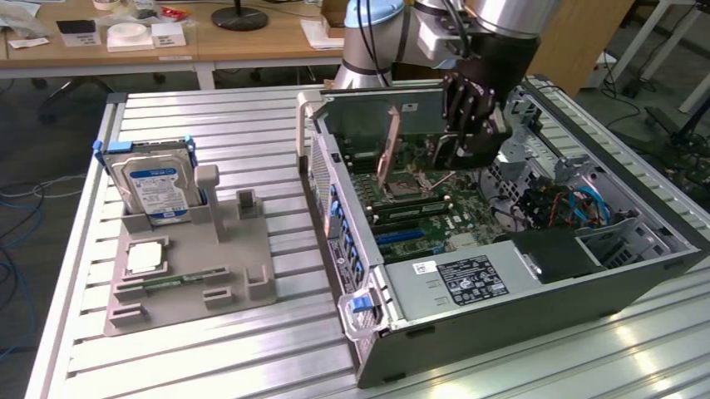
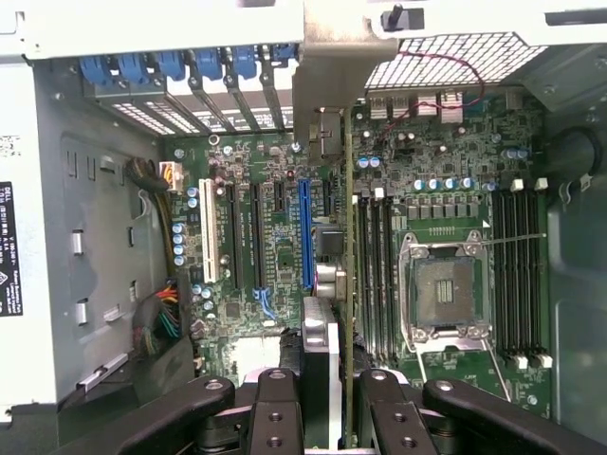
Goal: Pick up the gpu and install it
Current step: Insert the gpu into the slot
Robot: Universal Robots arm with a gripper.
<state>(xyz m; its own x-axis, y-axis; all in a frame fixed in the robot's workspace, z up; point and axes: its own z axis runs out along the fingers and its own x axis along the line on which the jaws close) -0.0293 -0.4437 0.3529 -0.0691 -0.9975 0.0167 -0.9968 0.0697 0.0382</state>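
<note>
Clenched on the gpu (image 2: 347, 284), the end effector (image 2: 332, 408): black fingers (image 2: 275, 412) pressed on either side of the thin card, seen edge-on in the wrist view. Held upright inside the open computer case (image 1: 533, 307), card hanging just below the end effector, silver end bracket (image 2: 327, 90) clear of the perforated rear wall of the case. Lower edge of the card well above the motherboard (image 2: 446, 190), beside the blue expansion slot (image 2: 304, 237) and the white slot (image 2: 210, 232); still apart from any slot. In the exterior view, card visible as a thin reddish-edged plate (image 1: 388, 154) standing over the board, just beside the end effector (image 1: 461, 154).

Arm reaching down from above into the case, wrist section dark, silver-and-blue joint (image 1: 372, 29) behind it, end effector pointing steeply downward toward the board.

Nearest in the exterior view, ribbed metal table (image 1: 199, 357) carrying everything. Case lying on its side on the table, power supply (image 1: 461, 283) at its near end, blue cables (image 1: 577, 204) toward the exterior view's right. On the exterior view's left, well apart from the case, a grey fixture tray (image 1: 189, 283) holding a hard drive (image 1: 155, 187) standing upright, a processor chip (image 1: 145, 258) lying flat, and a narrow memory stick (image 1: 166, 283) in a slot. Beyond the table, wooden desks (image 1: 222, 46) with small boxes and papers, a black round stand base (image 1: 239, 18), and grey floor.
</note>
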